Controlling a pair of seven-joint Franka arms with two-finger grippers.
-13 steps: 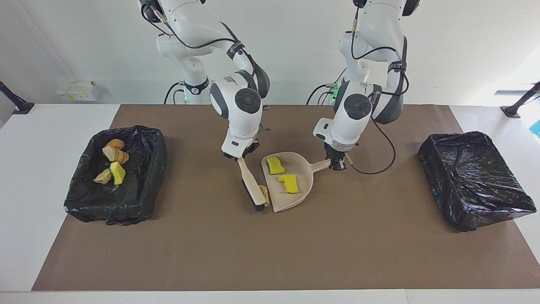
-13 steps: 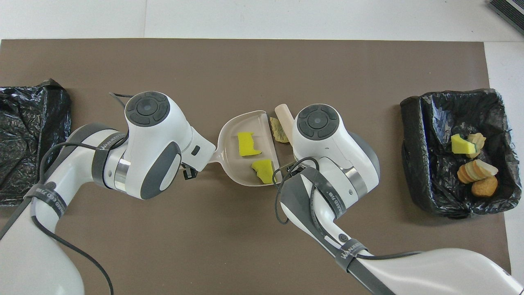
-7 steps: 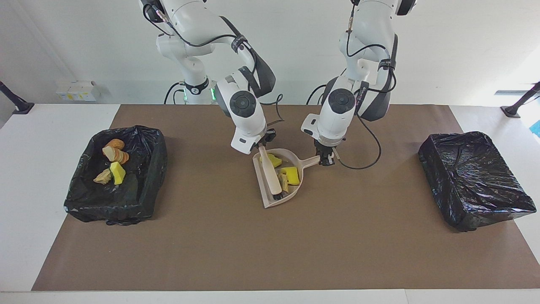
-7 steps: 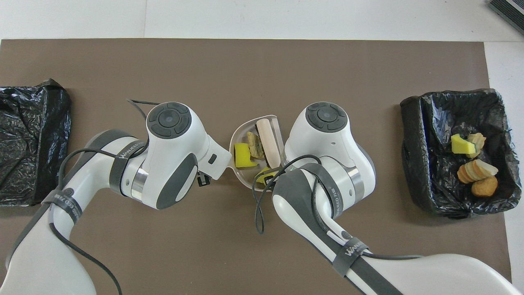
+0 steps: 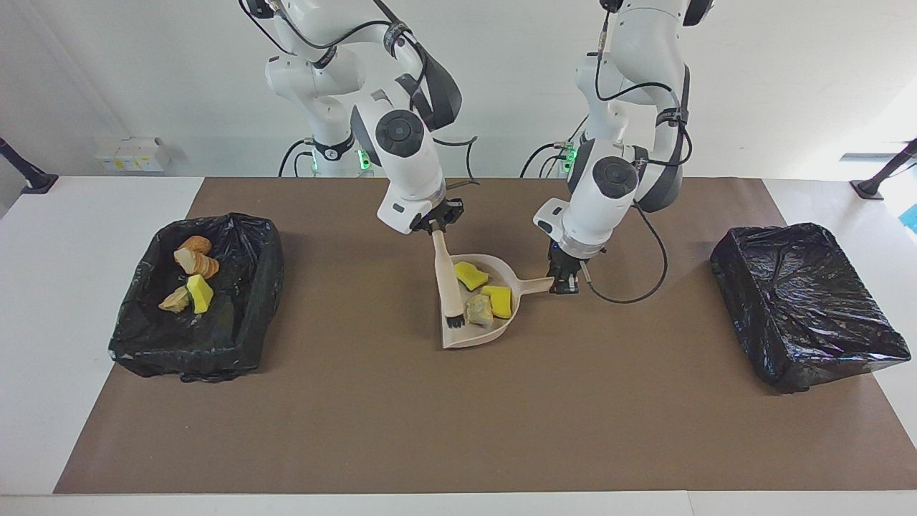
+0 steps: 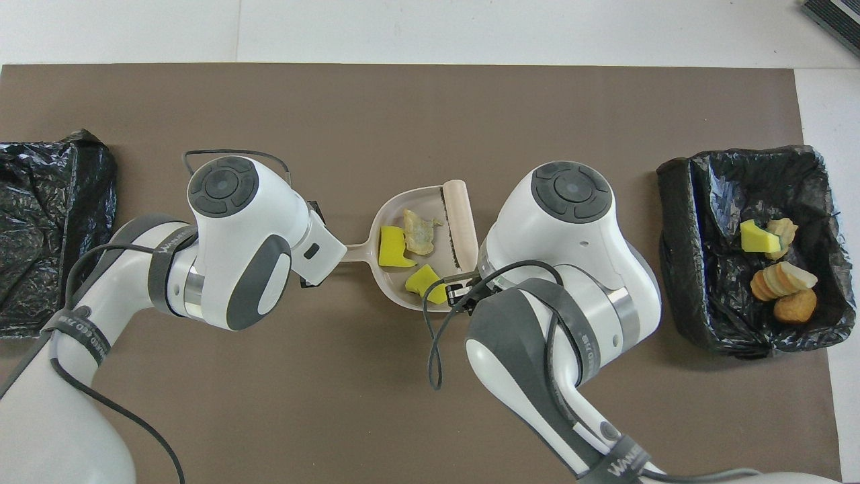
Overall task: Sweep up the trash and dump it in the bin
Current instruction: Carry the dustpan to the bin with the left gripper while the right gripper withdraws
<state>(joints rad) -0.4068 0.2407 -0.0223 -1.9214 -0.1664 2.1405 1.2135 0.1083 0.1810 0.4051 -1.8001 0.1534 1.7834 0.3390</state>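
One high camera faces the robots; another looks down from above them; both share the brown mat (image 5: pixel 458 416).

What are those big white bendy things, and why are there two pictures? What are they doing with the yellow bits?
Those are two robot arms, each ending in a claw. One picture looks at them from across the table; the other looks down from above them.

The left claw is shut on the handle of a beige dustpan. The right claw is shut on a little brush, whose black bristles reach down to the pan's open edge.

Inside the pan lie two yellow sponge chunks and a brownish bread scrap.

At each end of the table sits a bin lined with a black bag. The bin at the right arm's end already holds bread and a sponge chunk. The other bin looks empty.
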